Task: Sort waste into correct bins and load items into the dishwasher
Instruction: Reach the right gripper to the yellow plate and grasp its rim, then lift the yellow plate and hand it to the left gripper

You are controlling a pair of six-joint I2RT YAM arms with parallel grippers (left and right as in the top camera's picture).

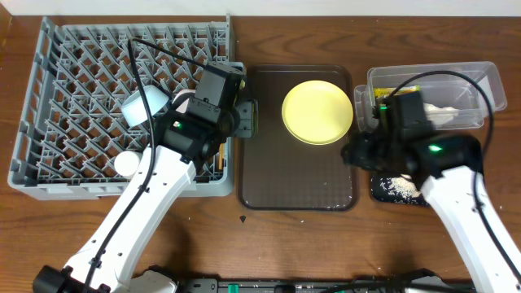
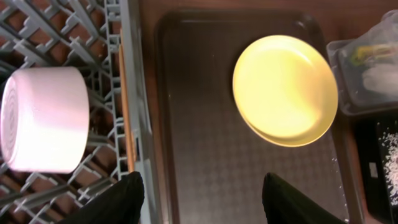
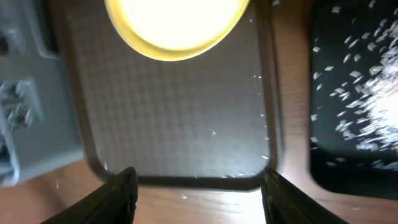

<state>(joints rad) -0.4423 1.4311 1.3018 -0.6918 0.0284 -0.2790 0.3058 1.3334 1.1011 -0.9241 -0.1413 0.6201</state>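
The pale yellow plate lies on the dark brown serving tray; it also shows in the left wrist view and the right wrist view. My left gripper is open and empty over the serving tray's left edge, beside the grey dish rack. A pale bowl lies on its side in the rack, with a small white cup nearby. A thin wooden chopstick lies along the rack's right edge. My right gripper is open and empty over the serving tray's near right corner.
The clear tub at the back right holds a green-and-yellow wrapper and a white tissue. The black tray with rice scraps lies right of the serving tray. Bare wooden table runs along the front.
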